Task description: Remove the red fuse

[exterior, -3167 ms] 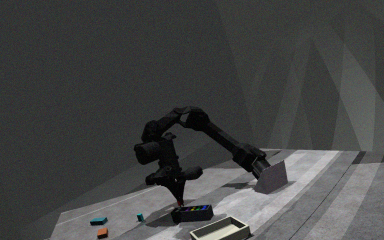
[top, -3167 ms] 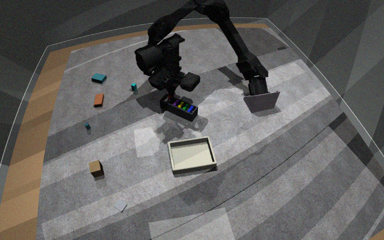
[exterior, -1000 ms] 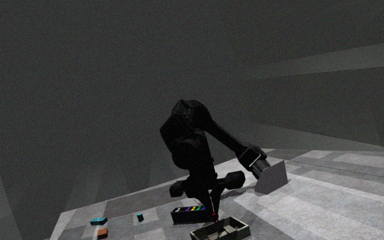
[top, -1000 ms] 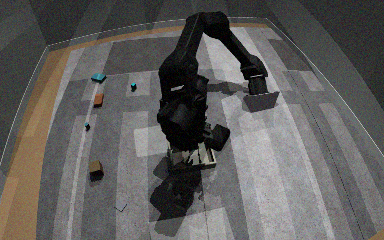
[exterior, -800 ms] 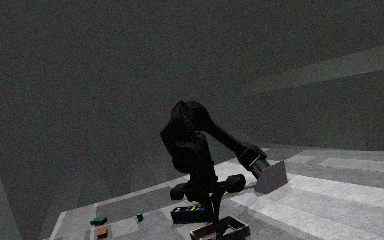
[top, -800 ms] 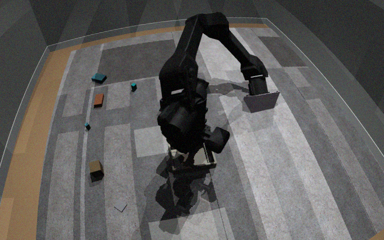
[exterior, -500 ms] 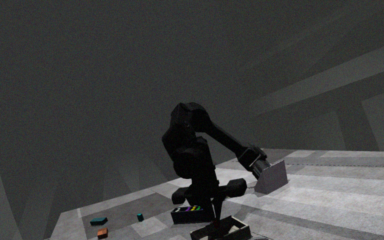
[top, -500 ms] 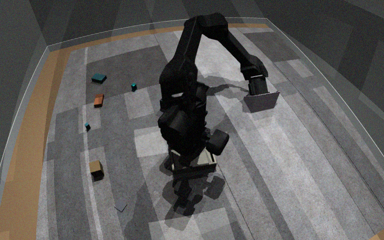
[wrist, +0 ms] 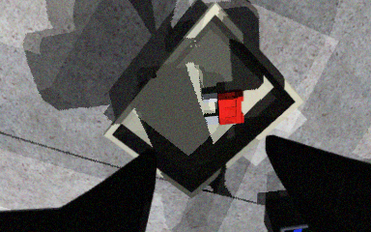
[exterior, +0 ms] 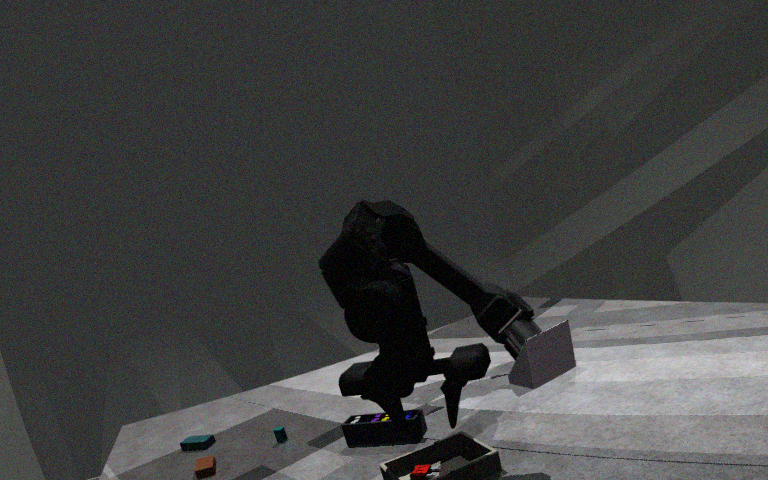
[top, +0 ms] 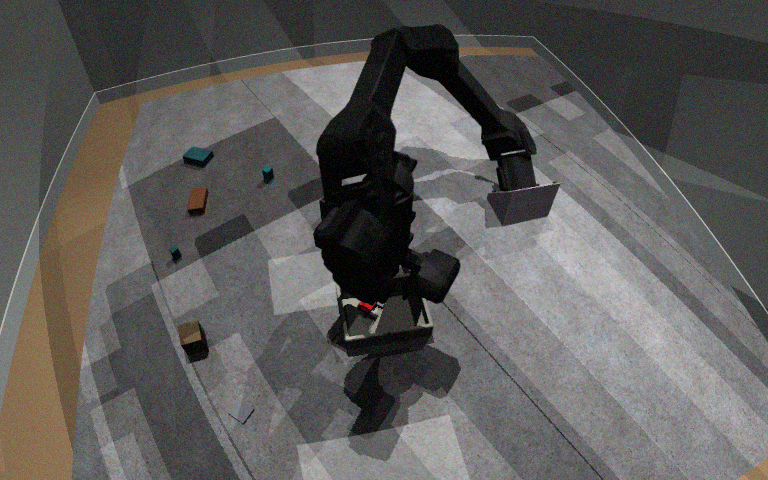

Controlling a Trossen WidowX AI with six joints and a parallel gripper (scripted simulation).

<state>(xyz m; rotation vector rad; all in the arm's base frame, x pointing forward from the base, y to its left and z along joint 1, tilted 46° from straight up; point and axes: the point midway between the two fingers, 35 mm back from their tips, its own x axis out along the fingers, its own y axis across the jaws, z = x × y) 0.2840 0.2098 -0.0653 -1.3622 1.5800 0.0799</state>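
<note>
While the gripper (wrist: 209, 181) hangs above the tray (wrist: 288, 96), its two black fingers stand well apart and nothing is between them. The red fuse (wrist: 230, 108) lies on the floor of the tray, on its side, with its pale metal prongs pointing toward the middle of the tray. It is near one inner wall, and it touches neither finger. In the wrist view the tray appears turned like a diamond, with a cream rim and dark inner walls, and shadows of the arm fall across its floor.

In the exterior view the fuse block (exterior: 382, 428) stands on the table (exterior: 623, 396) just behind the tray, apart from it. A few coloured fuses show in its top; which colours exactly is hard to tell, only yellow and purple are plain. One finger tip hangs in the air between the block and the tray, touching neither.

On the far left side of the table lie small blocks: a teal flat one (top: 197, 156), an orange one (top: 197, 200), a brown cube (top: 191, 335) and two little teal cubes (top: 267, 174)
</note>
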